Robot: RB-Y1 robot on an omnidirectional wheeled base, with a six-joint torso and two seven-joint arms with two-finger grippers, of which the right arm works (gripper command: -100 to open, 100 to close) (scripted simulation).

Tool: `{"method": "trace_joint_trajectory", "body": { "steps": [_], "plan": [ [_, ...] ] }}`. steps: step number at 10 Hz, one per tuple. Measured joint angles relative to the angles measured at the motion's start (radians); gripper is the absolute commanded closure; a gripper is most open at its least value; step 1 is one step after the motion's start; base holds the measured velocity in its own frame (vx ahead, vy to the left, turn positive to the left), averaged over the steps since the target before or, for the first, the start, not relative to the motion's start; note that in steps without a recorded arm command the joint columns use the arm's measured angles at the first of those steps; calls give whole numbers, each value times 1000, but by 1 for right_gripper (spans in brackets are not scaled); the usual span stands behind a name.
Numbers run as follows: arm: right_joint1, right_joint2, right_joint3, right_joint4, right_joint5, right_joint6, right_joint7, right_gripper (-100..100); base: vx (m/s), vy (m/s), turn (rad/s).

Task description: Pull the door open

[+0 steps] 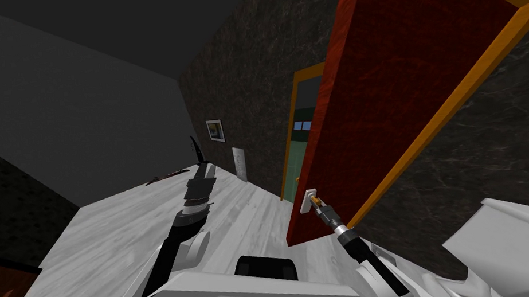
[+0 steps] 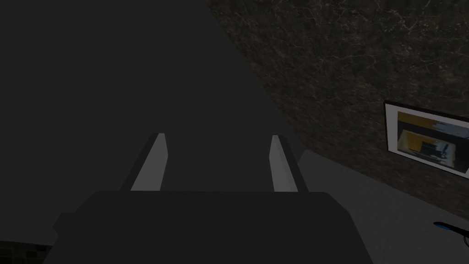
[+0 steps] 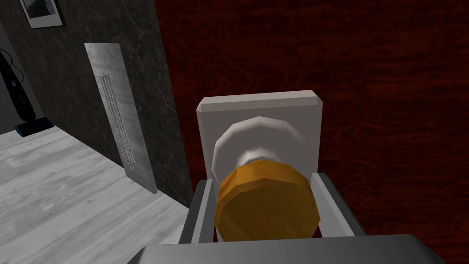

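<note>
Head view: a dark wall (image 1: 241, 70) with a marbled, stone-like texture runs along the right side of a pale grey floor (image 1: 119, 233) with a streaked plank grain. The door (image 1: 403, 89) is a flat slab of deep red with a dark wood-grain pattern. It stands to the robot's right front, swung out at an angle from its orange door frame (image 1: 461, 98), with the free edge nearest the robot.

A tall, narrow grey panel (image 3: 119, 119) stands against the wall just beside the door's free edge. It carries a column of fine marks, too small to read. A framed picture (image 1: 215, 131) hangs on the same wall further along; its content cannot be made out.

Right wrist view: a white, square-cornered backplate (image 3: 261, 107) is fixed to the door face near the free edge. A white faceted disc and a short neck project from it and end in an orange, faceted round knob (image 3: 268, 201). The right gripper (image 3: 263, 181) is clamped on this knob, one light grey blade pressed to each side.

The left gripper (image 1: 204, 171) is held out over the floor to the robot's left front, well apart from the door. Its fingers (image 2: 158, 160) are spread, with nothing between them.
</note>
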Motion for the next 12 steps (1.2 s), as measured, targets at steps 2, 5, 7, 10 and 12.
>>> {"method": "trace_joint_trajectory", "body": {
  "steps": [2,5,7,10,12],
  "plan": [
    [2,-15,7,7,5,-25,-17,100,-197,-134,137],
    [15,-45,22,15,16,-65,-45,100,-194,-107,138],
    [22,-60,34,24,23,-94,-63,100,-197,-115,107],
    [26,-73,42,32,29,-112,-77,100,-139,-74,104],
    [19,-83,48,43,34,-131,-89,100,-214,-136,146]
  ]
}}
